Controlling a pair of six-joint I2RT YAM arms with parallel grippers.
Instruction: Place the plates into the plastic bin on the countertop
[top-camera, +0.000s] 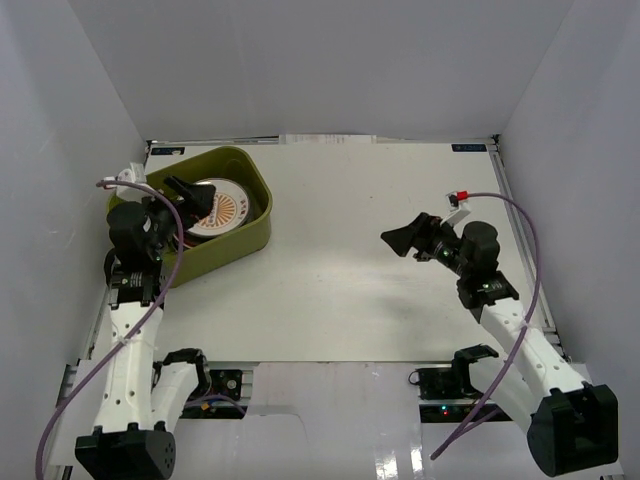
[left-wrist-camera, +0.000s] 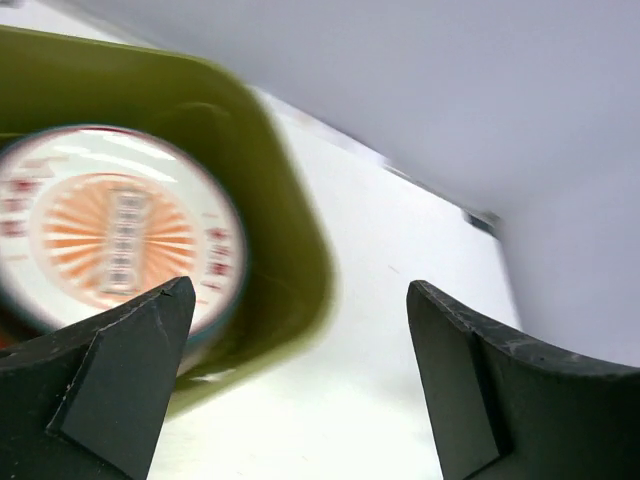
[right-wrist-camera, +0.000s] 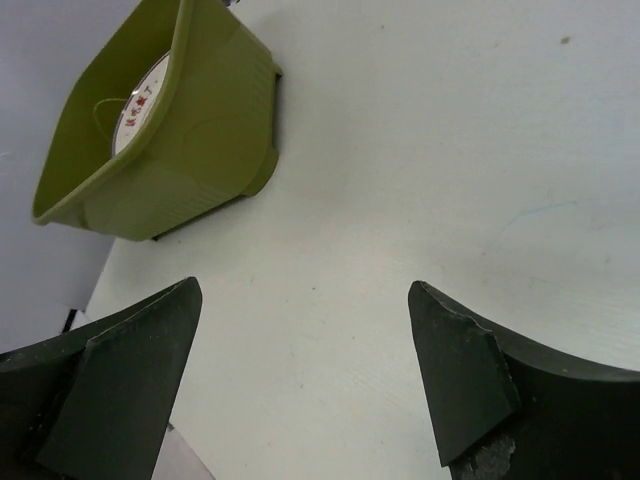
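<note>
The olive-green plastic bin (top-camera: 245, 225) stands at the back left of the white countertop (top-camera: 350, 290). An orange sunburst plate (top-camera: 228, 208) lies on top inside it; any plates under it are hidden. My left gripper (top-camera: 183, 192) is open and empty, above the bin's left part. In the left wrist view the plate (left-wrist-camera: 110, 225) and bin wall (left-wrist-camera: 285, 240) are blurred, with my left gripper (left-wrist-camera: 298, 300) above them. My right gripper (top-camera: 405, 240) is open and empty over the table's right half. The right wrist view shows my right gripper (right-wrist-camera: 300, 300) above bare table, the bin (right-wrist-camera: 190, 130) far off.
White walls enclose the table on three sides. A small red and white piece (top-camera: 460, 197) sits on the right arm's wrist. A purple cable (top-camera: 525, 250) loops from the right arm. The arm bases stand at the near edge.
</note>
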